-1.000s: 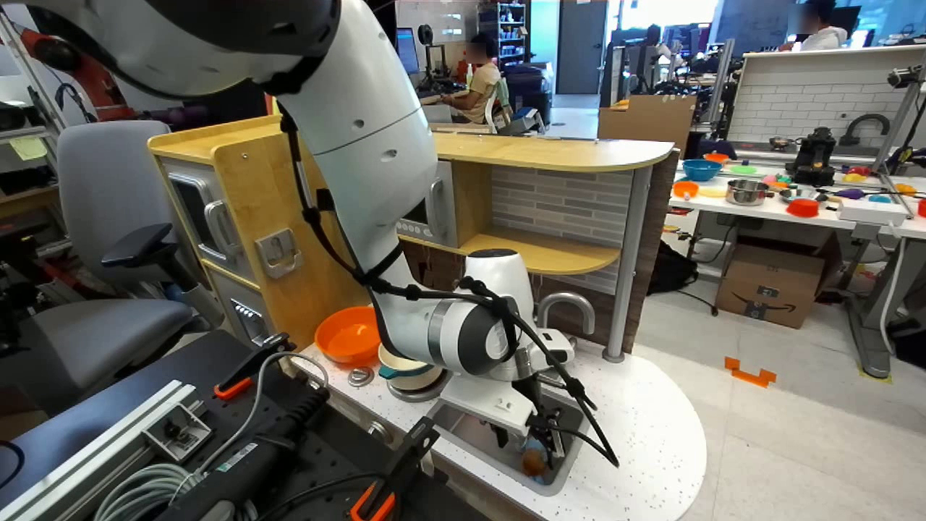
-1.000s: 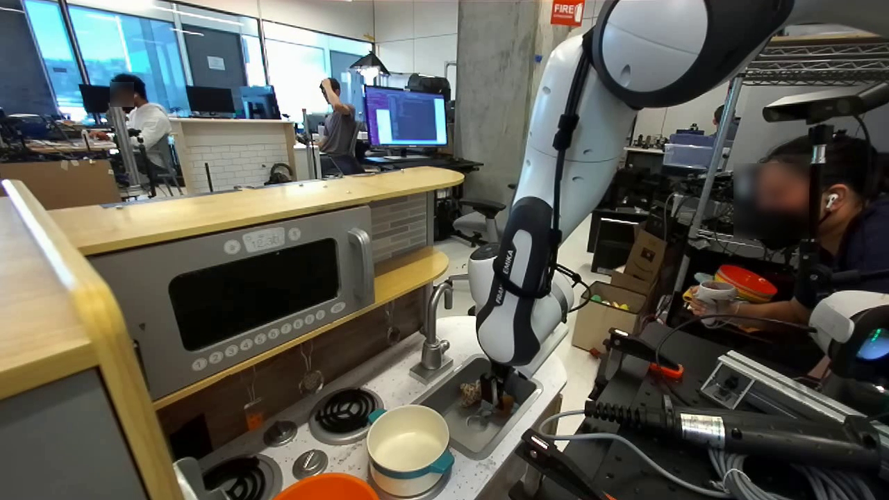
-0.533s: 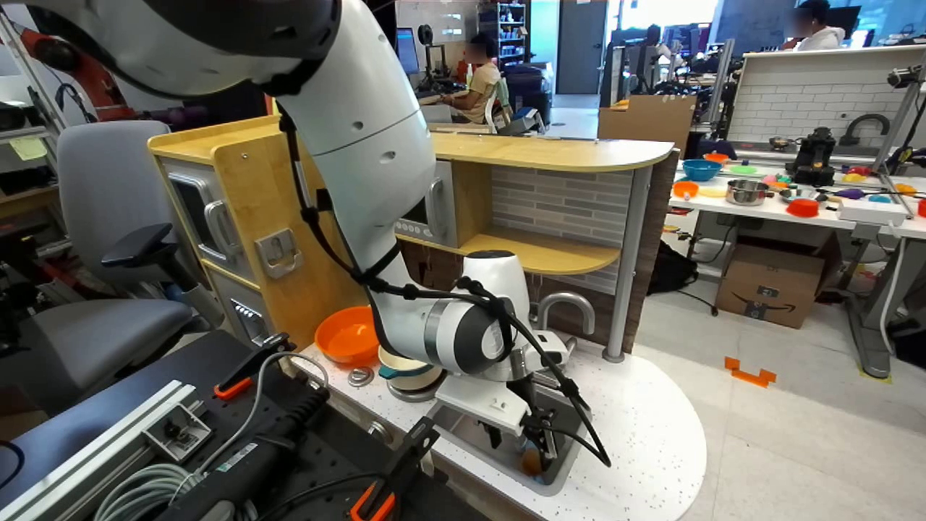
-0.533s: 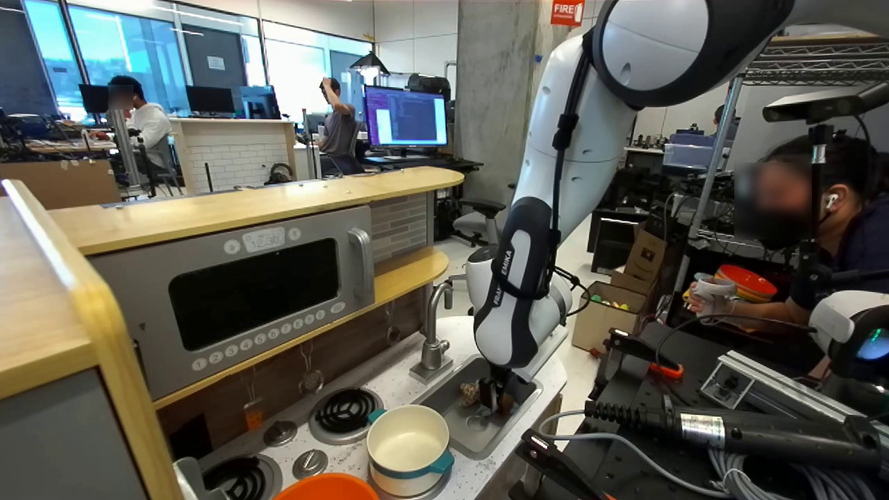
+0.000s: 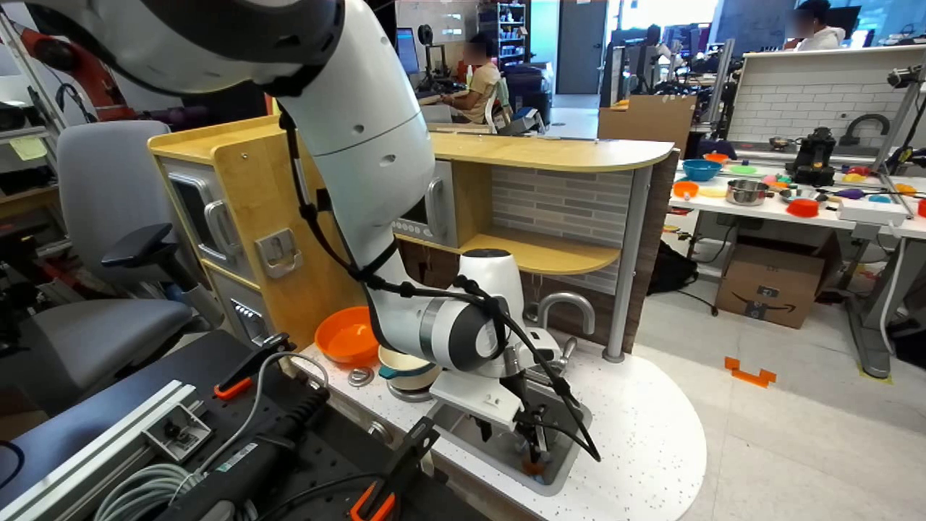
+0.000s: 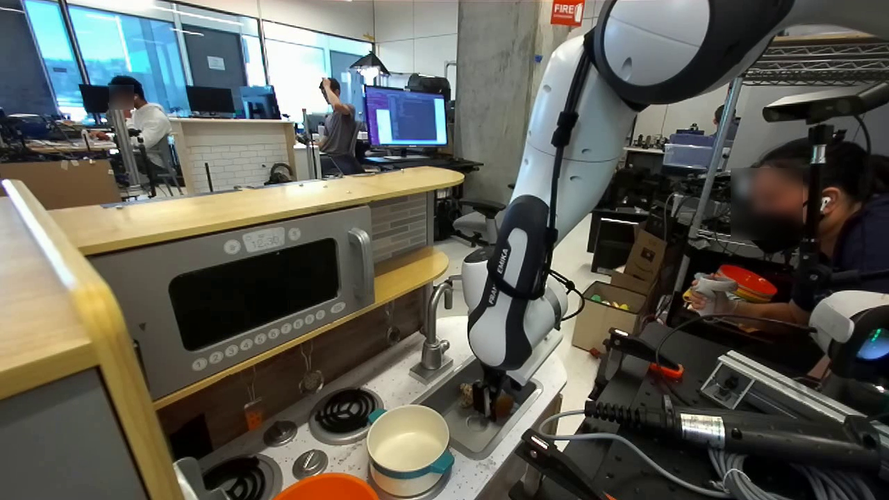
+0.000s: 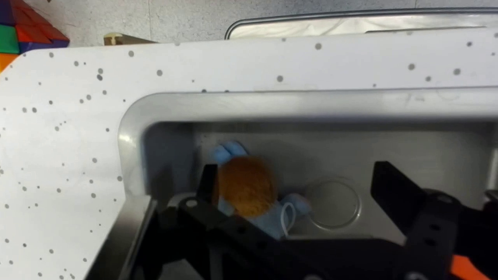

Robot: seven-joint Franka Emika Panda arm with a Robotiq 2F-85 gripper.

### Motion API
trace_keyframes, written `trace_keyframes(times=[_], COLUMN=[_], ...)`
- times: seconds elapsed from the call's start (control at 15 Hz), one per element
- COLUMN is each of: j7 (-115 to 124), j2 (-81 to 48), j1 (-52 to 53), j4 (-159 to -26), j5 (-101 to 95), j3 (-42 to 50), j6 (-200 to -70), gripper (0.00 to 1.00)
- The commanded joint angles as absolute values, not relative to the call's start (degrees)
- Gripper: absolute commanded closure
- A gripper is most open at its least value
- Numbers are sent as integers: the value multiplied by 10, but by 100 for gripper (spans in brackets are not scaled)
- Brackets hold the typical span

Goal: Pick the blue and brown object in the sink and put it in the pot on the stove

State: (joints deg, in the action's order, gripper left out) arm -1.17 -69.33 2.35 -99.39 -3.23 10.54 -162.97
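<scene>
The blue and brown object (image 7: 247, 186), a soft figure with a round brown head, lies in the grey sink (image 7: 272, 105). It also shows partly in both exterior views (image 5: 533, 469) (image 6: 504, 405). My gripper (image 7: 295, 173) is open, pointing down into the sink. In the wrist view the object lies between the fingers, close by the left one (image 7: 208, 181); I cannot tell if they touch. The right finger (image 7: 393, 190) stands well apart. The cream pot (image 6: 410, 434) with teal handles stands on a burner of the stove; other black burners (image 6: 346, 411) show beside it.
A speckled brown thing (image 6: 466, 396) lies in the sink beside the gripper. The faucet (image 6: 434, 340) rises at the sink's back edge. An orange bowl (image 5: 349, 336) stands beyond the pot. A shelf (image 5: 550, 253) overhangs the counter's back. A black table (image 5: 311, 449) with clamps adjoins the front.
The arm and gripper have shifted a little to the left in both exterior views. A finger now covers more of the object in an exterior view. The object and pot look unmoved.
</scene>
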Motion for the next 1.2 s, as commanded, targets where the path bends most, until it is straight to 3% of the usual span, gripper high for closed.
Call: trace_keyframes(times=[0.0, 1.13], j7=[-30, -61], j2=[-683, -731], j1=[-10, -27], j4=[-984, -907], j5=[-42, -63], j3=[87, 74], j6=[-1596, -1538], gripper=[0, 0])
